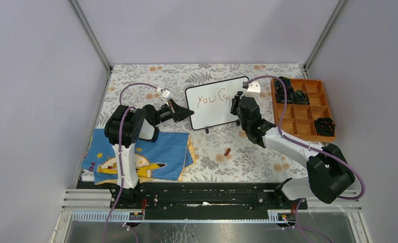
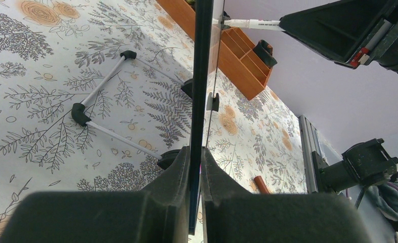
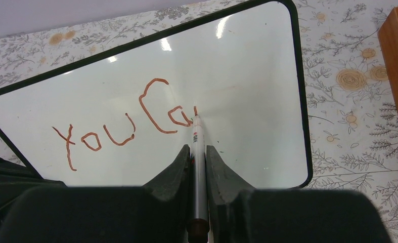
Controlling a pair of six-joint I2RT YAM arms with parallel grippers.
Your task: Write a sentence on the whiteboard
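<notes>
The whiteboard (image 1: 217, 104) stands tilted on its small black feet mid-table. It also shows in the right wrist view (image 3: 247, 76). The sentence (image 3: 131, 126) reads "You Ca" in reddish-brown marker, with a short stroke begun after it. My right gripper (image 3: 197, 152) is shut on a white marker (image 3: 197, 167), its tip touching the board just right of the "a". My left gripper (image 2: 195, 154) is shut on the board's black left edge (image 2: 202, 76), seen edge-on. In the top view the left gripper (image 1: 184, 112) is at the board's left side and the right gripper (image 1: 235, 105) at its face.
An orange compartment tray (image 1: 304, 107) with dark items stands right of the board. A reddish-brown marker cap (image 1: 227, 151) lies on the floral cloth in front. A blue cartoon-print cloth (image 1: 136, 157) lies at front left. The board's wire stand (image 2: 103, 109) rests behind it.
</notes>
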